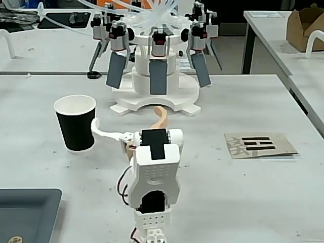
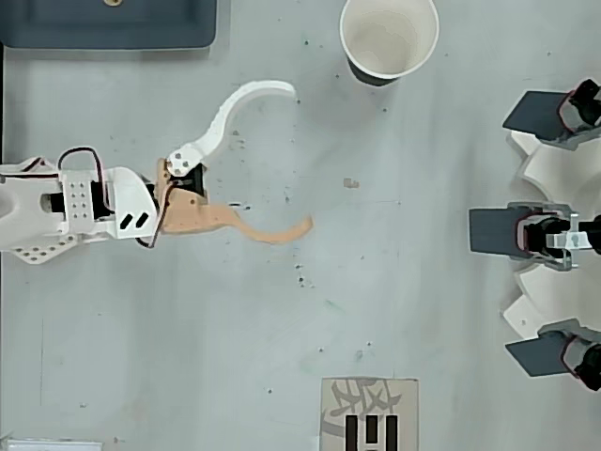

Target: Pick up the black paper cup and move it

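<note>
Printed card, lying flat on the table at right in the fixed view: bold black horizontal bars, some broken, beside a grey character too faint to read. The overhead view shows the same card at the bottom edge. No other legible text.

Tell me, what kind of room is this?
Probably a robot lab or workshop: grey worktables, a white machine with several little motors and tubes, and a small robot arm near a black paper cup.

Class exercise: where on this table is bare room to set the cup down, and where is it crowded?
Bare: between the gripper and the white fixture, and between arm and printed card. Crowded: around the black paper cup, the open jaws and the grey tray.
</note>
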You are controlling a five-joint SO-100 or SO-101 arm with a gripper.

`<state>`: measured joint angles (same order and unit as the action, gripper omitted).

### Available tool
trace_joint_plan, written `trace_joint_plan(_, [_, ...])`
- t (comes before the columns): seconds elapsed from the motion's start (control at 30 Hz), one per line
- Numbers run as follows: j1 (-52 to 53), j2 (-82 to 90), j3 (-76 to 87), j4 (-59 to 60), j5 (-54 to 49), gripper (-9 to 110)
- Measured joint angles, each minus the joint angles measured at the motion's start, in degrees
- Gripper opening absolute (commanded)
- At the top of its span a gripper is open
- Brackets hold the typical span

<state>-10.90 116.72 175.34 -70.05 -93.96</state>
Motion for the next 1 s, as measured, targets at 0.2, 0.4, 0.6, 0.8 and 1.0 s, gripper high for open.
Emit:
trace_joint_plan(0.2, [-3.9, -0.4, 0.0, 0.0, -1.8, 56])
trace_joint_plan(0.4, [-7.5, -4.7, -3.0, 0.0, -3.0, 58])
trace_joint_plan(0.6, [-9.9, -12.3, -11.1, 0.0, -3.2, 59])
trace_joint_plan(0.8, [-11.2, -20.5, -20.5, 0.0, -3.2, 59])
trace_joint_plan(1.0, [-11.9, -29.0, -30.4, 0.0, -3.0, 59])
